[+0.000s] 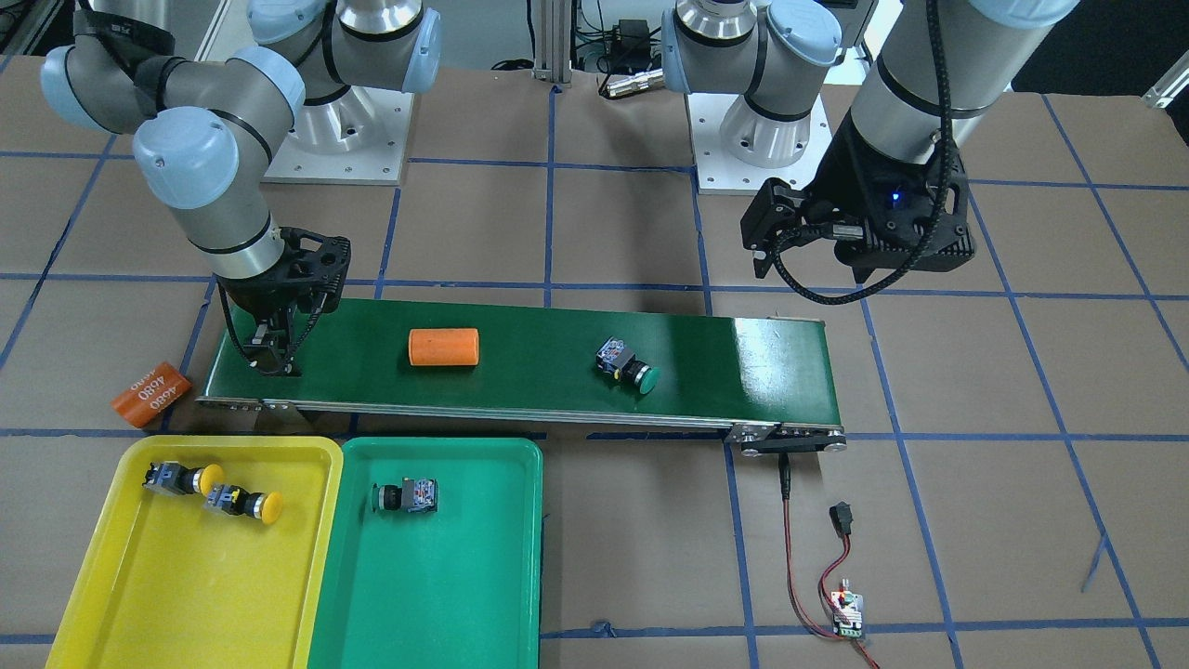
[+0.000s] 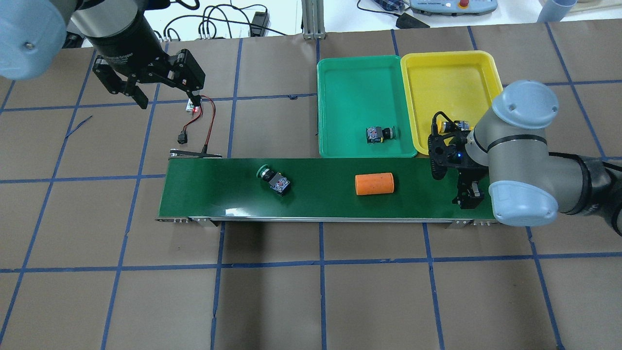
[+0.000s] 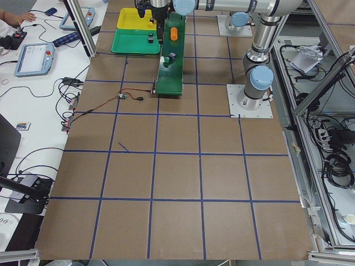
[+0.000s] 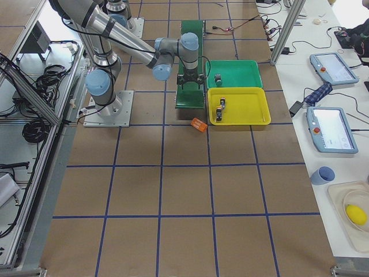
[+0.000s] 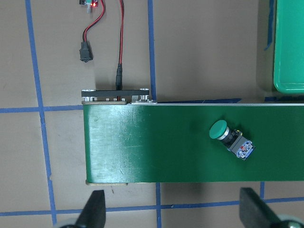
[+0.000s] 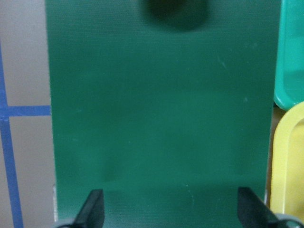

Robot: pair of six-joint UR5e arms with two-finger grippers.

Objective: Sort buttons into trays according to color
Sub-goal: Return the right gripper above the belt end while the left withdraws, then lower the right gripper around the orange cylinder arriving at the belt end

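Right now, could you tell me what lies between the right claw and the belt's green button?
An orange cylinder lies on the belt between right claw and green button, per the overhead view.

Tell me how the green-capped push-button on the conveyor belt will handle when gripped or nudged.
Lying on its side on the dark-green conveyor belt, the green-capped push-button switch may pivot or roll on its round cap if nudged. Its blocky black-and-grey body looks rigid, probably offering flat faces to grip.
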